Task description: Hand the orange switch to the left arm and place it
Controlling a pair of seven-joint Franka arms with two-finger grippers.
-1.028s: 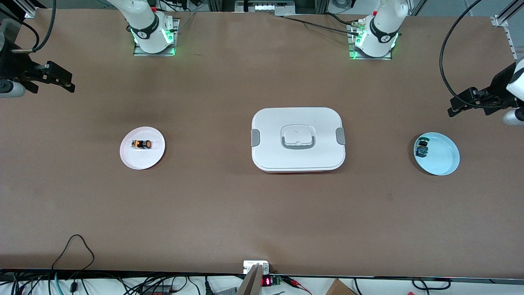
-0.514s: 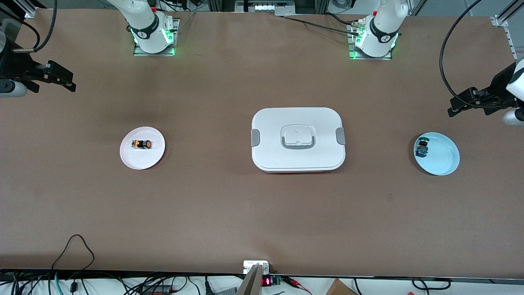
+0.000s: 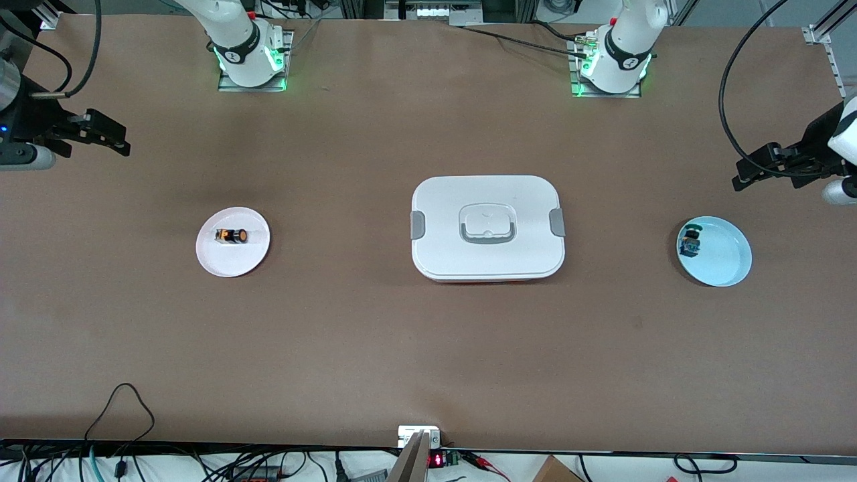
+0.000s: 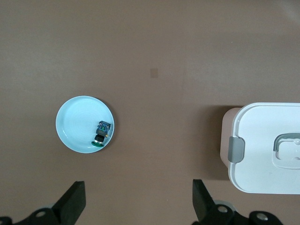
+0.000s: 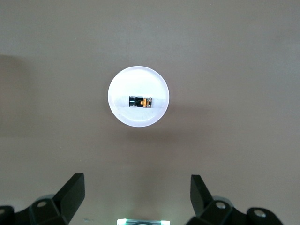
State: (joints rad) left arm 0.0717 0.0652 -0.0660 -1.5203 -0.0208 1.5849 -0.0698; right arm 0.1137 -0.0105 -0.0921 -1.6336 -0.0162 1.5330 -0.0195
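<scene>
**Orange switch on white plate, both grippers up and wide apart**

Orange switch (image 3: 231,235) lies on its side in the white plate (image 3: 251,258), well apart from the box (image 3: 487,227), toward the right arm's end of the table. Nothing is touching it.

Surface: brown matte table (image 3: 348,348), bare apart from three items. Cables and a small red digit display run along the edge nearest the front camera. Both arm bases show green lights.

Containers, all placed off the box:
- Box sits mid-table, lid on, grey latches at both ends, a sliver of reddish base edge showing on the camera side.
- White plate holds only the switch.
- Light blue plate (image 3: 726,261) is well apart from the box toward the left arm's end. It holds the small green and blue part (image 3: 690,244), against the rim on the box side.

Grippers:
- Right gripper (image 5: 136,197) is up in the air over bare table near the white plate, fingers spread wide, holding nothing.
- Left gripper (image 4: 138,204) is up over bare table near the blue plate, fingers spread wide, holding nothing.

View differences: I see the box corner and one latch in the left wrist view; the right wrist view shows just plate and switch. The front view catches the grippers only at the frame edges.
</scene>
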